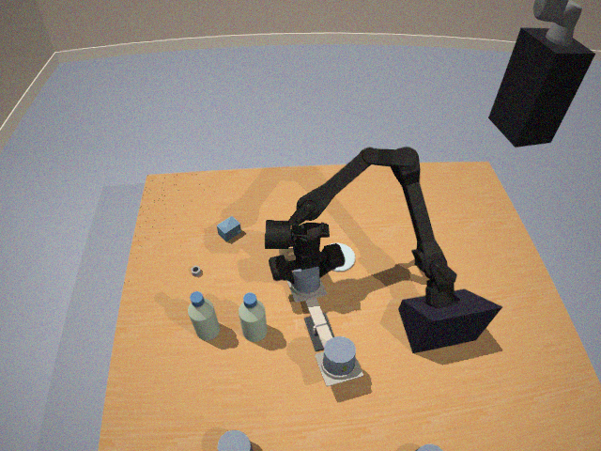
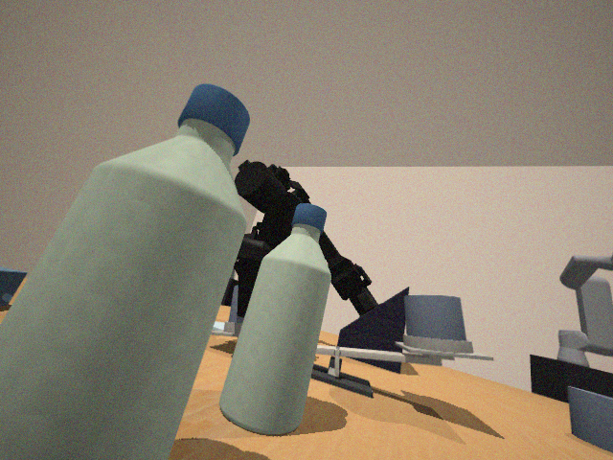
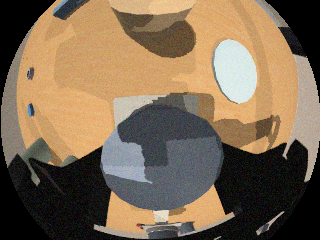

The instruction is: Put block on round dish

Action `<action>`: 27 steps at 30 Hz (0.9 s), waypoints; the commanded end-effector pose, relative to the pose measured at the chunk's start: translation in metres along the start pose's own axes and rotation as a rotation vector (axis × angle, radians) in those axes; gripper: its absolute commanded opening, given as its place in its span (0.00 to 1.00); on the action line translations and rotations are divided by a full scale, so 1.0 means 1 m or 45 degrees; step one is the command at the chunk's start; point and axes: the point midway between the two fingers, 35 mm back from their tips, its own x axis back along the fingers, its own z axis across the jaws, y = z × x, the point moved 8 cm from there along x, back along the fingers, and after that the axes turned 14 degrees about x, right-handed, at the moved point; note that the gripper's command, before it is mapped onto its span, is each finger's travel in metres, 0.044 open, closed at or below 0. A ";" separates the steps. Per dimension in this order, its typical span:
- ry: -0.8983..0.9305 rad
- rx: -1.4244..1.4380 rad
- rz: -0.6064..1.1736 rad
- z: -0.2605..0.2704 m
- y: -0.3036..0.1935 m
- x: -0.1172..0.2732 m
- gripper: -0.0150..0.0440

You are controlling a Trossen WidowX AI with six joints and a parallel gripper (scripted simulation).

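Two blue-grey cups stand on the pans of a small balance (image 1: 318, 315) (image 2: 375, 354). My gripper (image 1: 306, 272) (image 3: 159, 142) is shut on the far cup (image 1: 307, 283) (image 3: 185, 170), a finger on each side; this cup is still at its pan. The near cup (image 1: 339, 356) (image 2: 434, 316) stands upright on the other pan, which is raised above the table. The round pale dish (image 1: 347, 256) (image 3: 235, 71) lies beside the far end of the balance, with no cup on it. The block is not visible.
Two green bottles with blue caps (image 1: 205, 320) (image 1: 253, 320) (image 2: 124, 277) (image 2: 277, 341) stand left of the balance. A blue box (image 1: 229, 228) and a small ring-like piece (image 1: 195, 271) (image 3: 30, 73) lie beyond the bottles. A tan round-topped object (image 3: 152, 5) stands beyond the held cup.
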 end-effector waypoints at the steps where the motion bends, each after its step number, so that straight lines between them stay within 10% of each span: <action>1: 0.003 0.005 0.007 0.001 -0.001 0.002 0.48; 6: 0.004 0.005 0.009 0.002 0.000 0.008 0.25; 27: 0.007 0.005 0.017 0.007 0.000 0.034 0.25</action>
